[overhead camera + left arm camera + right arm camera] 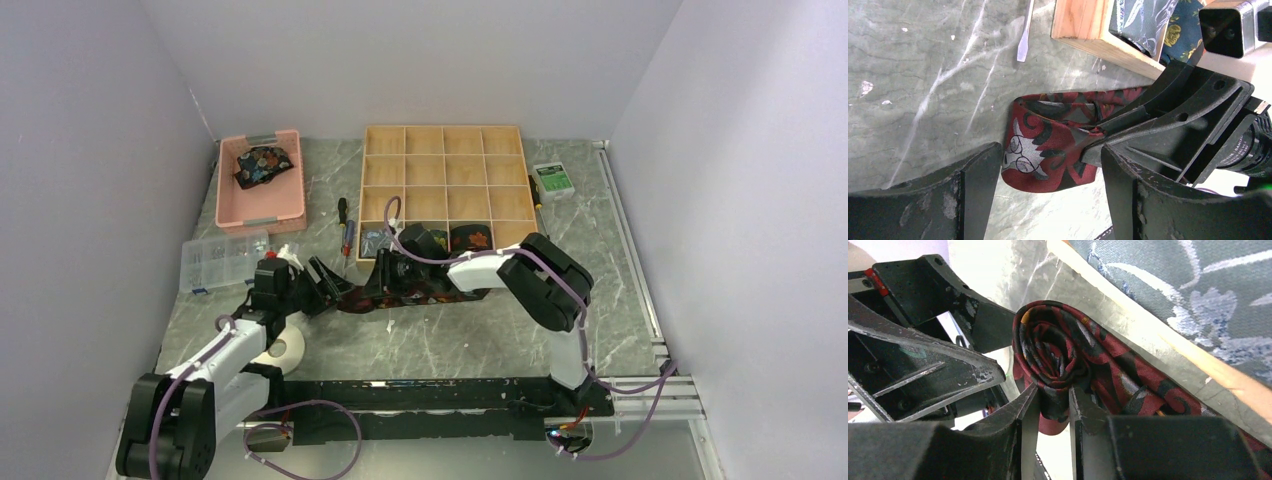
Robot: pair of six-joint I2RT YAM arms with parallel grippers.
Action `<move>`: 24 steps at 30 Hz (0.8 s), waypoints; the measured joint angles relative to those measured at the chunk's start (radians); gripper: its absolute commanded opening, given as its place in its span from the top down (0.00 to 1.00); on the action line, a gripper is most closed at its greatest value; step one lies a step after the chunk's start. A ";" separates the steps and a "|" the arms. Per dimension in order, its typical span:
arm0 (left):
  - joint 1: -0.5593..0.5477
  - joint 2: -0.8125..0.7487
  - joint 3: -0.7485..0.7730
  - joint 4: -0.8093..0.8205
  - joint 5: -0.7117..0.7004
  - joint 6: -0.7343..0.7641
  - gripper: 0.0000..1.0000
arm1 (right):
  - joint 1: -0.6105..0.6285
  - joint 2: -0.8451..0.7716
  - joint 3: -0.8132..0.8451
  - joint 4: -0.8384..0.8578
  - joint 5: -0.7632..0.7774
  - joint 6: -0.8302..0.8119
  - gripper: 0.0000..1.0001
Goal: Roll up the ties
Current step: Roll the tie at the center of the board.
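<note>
From above, we see both arms meeting just in front of the wooden box (445, 187), where the maroon tie (425, 296) lies on the grey marbled table (450, 340). The left gripper (335, 293) and the right gripper (383, 285) face each other at the tie's left end; from this height we cannot tell how their jaws stand. A grey-blue roll (377, 241) and a dark roll with orange blooms (470, 238) sit in the box's nearest row. A bundled floral tie (263, 165) rests in the pink tray (262, 212) at the back left, and screwdrivers (347, 235) lie between tray and box. The left wrist camera shows that arm's jaws wide apart, with one finger (978, 185) just beside the maroon tie's rolled end. The roll sits between the two fingers and is gripped by neither, while the right gripper reaches in from the right onto the fabric. Behind, the grey-blue roll and a dark blue tie (1183, 30) fill the box's corner compartments. The right wrist camera shows its own jaws clamped on the maroon tie's tight spiral, fingers (1028, 412) pressed to either side of the roll's lower part. The loose tail runs off to the right along the box wall.
</note>
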 measured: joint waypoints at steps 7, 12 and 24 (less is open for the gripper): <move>0.000 0.033 -0.013 0.058 0.039 0.002 0.26 | -0.022 0.010 -0.061 0.130 -0.045 0.006 0.78; 0.000 0.079 -0.016 0.101 0.061 0.008 0.39 | -0.035 0.016 -0.090 0.182 -0.066 0.005 0.79; 0.010 0.207 -0.032 0.253 0.152 0.023 0.39 | -0.049 0.032 -0.119 0.255 -0.090 0.006 0.79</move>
